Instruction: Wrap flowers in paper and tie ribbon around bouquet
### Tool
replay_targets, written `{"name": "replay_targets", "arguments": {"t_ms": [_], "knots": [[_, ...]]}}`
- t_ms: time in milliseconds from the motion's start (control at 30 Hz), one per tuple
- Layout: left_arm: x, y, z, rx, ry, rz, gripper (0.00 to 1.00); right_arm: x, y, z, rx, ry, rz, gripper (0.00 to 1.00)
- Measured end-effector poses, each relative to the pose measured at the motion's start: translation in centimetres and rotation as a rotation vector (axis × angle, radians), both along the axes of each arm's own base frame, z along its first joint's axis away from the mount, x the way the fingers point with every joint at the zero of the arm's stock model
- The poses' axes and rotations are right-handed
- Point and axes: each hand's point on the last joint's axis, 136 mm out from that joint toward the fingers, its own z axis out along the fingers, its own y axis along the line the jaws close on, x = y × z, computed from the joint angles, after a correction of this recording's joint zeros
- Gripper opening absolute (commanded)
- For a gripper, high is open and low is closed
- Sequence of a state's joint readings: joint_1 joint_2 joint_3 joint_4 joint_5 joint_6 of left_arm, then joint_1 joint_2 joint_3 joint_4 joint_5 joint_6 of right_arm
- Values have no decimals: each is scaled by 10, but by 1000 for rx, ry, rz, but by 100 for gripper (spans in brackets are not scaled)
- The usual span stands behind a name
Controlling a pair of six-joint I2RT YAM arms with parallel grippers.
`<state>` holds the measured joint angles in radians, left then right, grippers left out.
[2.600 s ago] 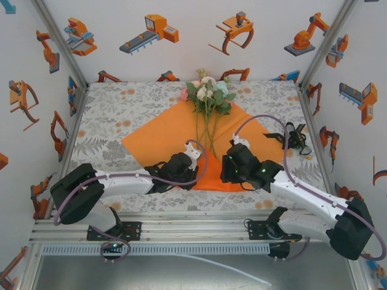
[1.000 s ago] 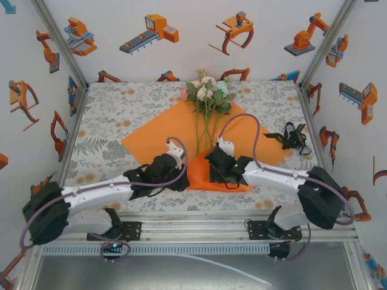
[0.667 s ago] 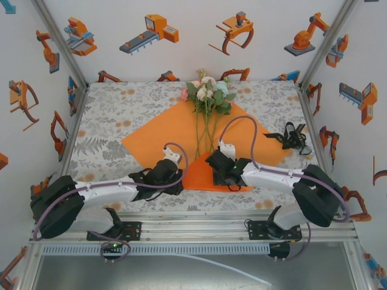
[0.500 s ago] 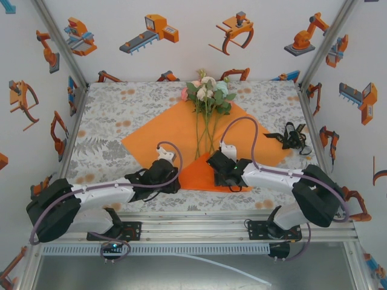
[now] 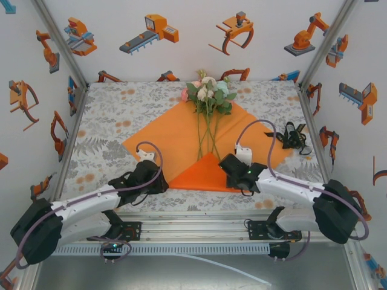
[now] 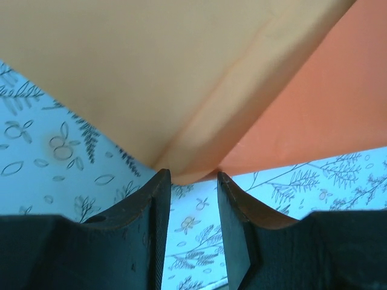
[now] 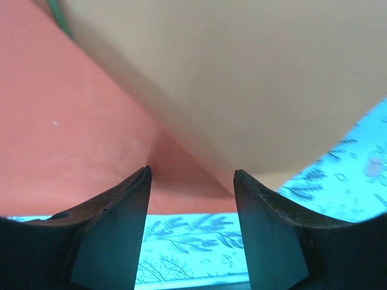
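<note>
Step in hand, as judged: rolling the sheet into a cone around the stems.

Left gripper [image 6: 192, 178]: lower left of centre in the top view. Jaws part open, nothing between them. Its tips sit just short of the left end of the crease in the large bright orange paper sheet [image 5: 163, 136].

Centre: the sheet lies as a diamond on the grey floral-patterned surface [image 5: 115, 109]. Its near corner is folded up over the stem ends. The pink, white and green artificial flowers [image 5: 207, 90] lie at its far corner, upper centre.

Right gripper [image 7: 192, 172]: lower right of centre, jaws open and empty, at the right end of the crease.

Black ribbon [image 5: 293, 136]: bunched at right, well apart; not needed yet.

Method note: pinch both layers at the crease end, lift low, and carry one side across the stems. Use the other gripper to pin the fold so the stems do not slide.
</note>
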<state>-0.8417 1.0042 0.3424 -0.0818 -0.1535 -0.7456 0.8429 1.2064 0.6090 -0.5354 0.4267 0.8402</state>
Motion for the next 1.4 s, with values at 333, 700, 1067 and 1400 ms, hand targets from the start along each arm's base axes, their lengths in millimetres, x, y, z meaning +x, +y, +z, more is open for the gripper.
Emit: {"name": "replay_targets", "arguments": {"t_ms": [333, 700, 1067, 1400], "knots": [[-10, -45, 97, -95, -170, -206, 43, -1, 20, 41, 161, -43, 35, 53], [-11, -104, 18, 111, -58, -383, 45, 0, 19, -15, -16, 89, 57, 54], [-3, -98, 11, 104, -62, -316, 59, 19, 47, 38, 40, -23, 125, 53], [53, -29, 80, -107, -99, 55, 72, 49, 127, 51, 145, -85, 264, 53]]}}
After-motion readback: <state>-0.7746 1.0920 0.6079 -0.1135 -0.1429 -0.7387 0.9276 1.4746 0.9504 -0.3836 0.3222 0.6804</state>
